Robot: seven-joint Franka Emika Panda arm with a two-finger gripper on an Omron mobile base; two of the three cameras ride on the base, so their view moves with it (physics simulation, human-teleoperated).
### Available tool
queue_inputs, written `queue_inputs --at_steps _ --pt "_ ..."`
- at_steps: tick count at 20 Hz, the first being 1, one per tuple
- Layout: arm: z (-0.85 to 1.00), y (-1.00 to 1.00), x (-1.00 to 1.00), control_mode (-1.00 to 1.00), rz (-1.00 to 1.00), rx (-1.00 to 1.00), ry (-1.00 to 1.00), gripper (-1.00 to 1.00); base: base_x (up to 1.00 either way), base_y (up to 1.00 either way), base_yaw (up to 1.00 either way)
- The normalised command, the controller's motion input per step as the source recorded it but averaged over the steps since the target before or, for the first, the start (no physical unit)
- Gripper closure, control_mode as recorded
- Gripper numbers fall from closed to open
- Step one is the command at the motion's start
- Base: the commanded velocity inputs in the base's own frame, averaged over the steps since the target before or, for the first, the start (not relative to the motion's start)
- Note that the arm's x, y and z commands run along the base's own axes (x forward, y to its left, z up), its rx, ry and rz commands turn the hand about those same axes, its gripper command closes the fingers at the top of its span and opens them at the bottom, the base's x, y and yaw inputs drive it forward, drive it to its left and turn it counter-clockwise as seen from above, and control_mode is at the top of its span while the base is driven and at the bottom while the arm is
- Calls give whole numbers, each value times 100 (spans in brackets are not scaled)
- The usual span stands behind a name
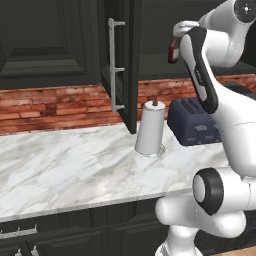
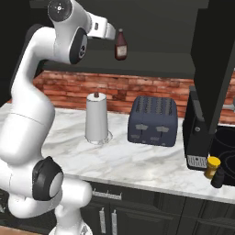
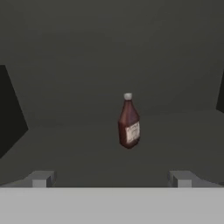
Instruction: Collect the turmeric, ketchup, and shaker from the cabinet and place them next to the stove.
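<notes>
The ketchup (image 3: 129,122), a slim dark red bottle with a small pale cap, stands on the shelf of the open cabinet (image 1: 131,65), straight ahead of my gripper (image 3: 111,181). The gripper is open, its fingertips (image 3: 41,179) spread wide and short of the bottle. From the right base view the ketchup (image 2: 120,45) sits just right of my gripper (image 2: 111,34). From the left base view my arm covers part of the ketchup (image 1: 173,50). The yellow-topped turmeric (image 2: 212,166) and the dark shaker (image 2: 218,178) stand together on the counter beside the stove (image 2: 226,143).
A white paper towel roll (image 2: 97,118) and a dark blue toaster (image 2: 152,120) stand on the marble counter (image 1: 65,165) under the cabinet. The cabinet door with its silver bar handle (image 1: 114,65) hangs open to the left of my arm.
</notes>
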Motion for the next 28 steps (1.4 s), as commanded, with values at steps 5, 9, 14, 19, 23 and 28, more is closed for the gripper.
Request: queue_inputs --at_steps 5,9,14,19,23,28 --pt "-4 -45 53 -100 0 0 -9 -100 0 0 0" --pt "-7 -41 52 -100 0 0 -11 -100 0 0 0" --pt "-19 -28 51 -100 0 0 -5 -100 0 0 0" --pt "-18 -7 53 -100 0 0 0 -100 0 0 0" --pt "0 0 38 -100 0 -1 2 -100 0 0 0" --pt "1 9 31 -100 0 -9 4 -100 0 0 0"
